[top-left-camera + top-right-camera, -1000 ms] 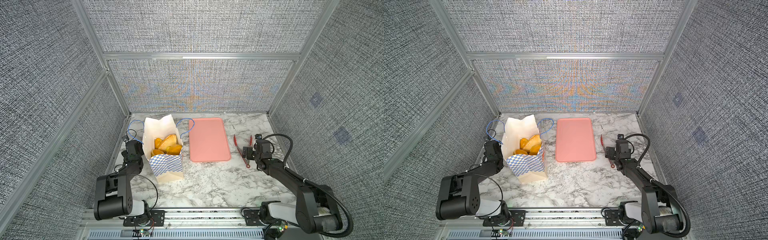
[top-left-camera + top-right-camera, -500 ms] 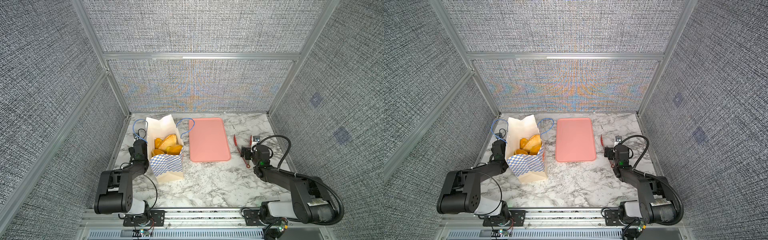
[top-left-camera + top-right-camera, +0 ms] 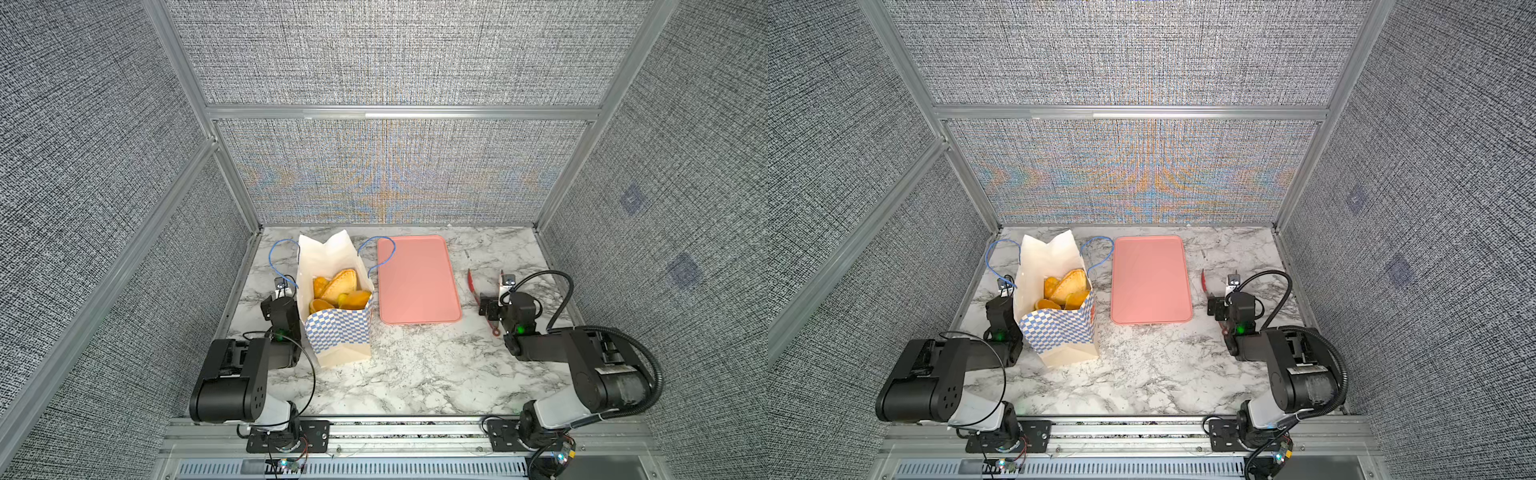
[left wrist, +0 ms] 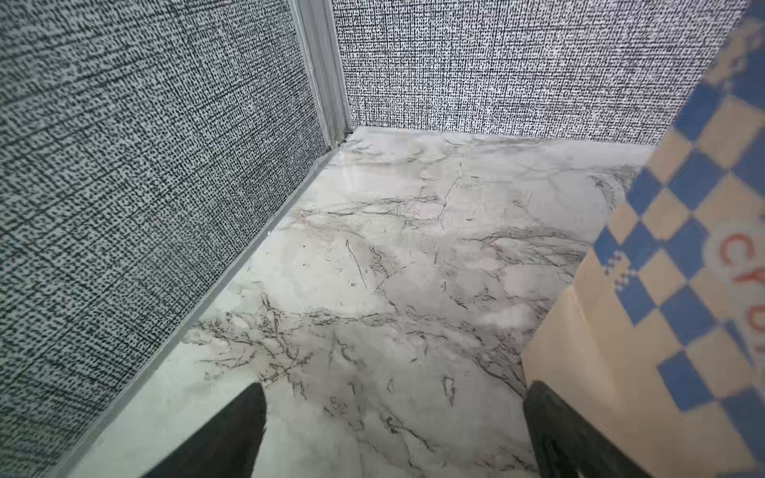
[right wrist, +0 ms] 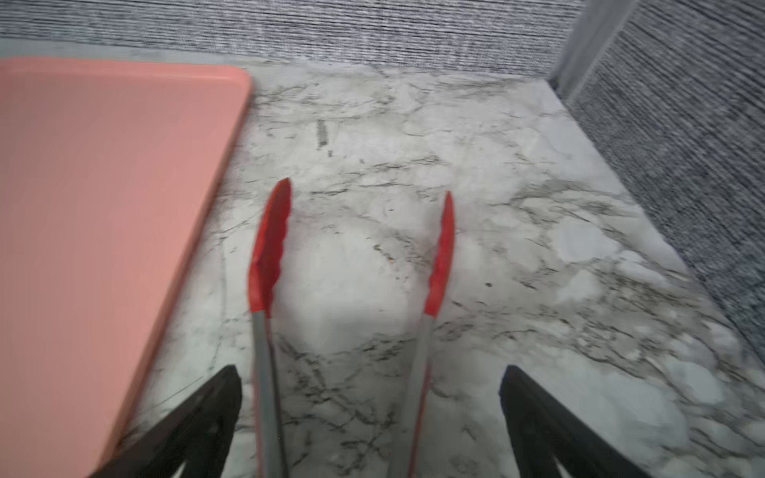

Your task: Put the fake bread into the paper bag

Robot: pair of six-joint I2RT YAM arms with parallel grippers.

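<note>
Glossy marble-look table (image 3: 415,374), matt paper bag (image 3: 338,332)

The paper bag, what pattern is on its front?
Blue-and-white checks across the paper bag, cream below, seen best in a top view.

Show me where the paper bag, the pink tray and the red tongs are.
paper bag (image 3: 338,328): in a top view, on its checker band.
pink tray (image 3: 417,282): in a top view, its bare middle.
red tongs (image 5: 269,248): right wrist view, one red tip.
</note>
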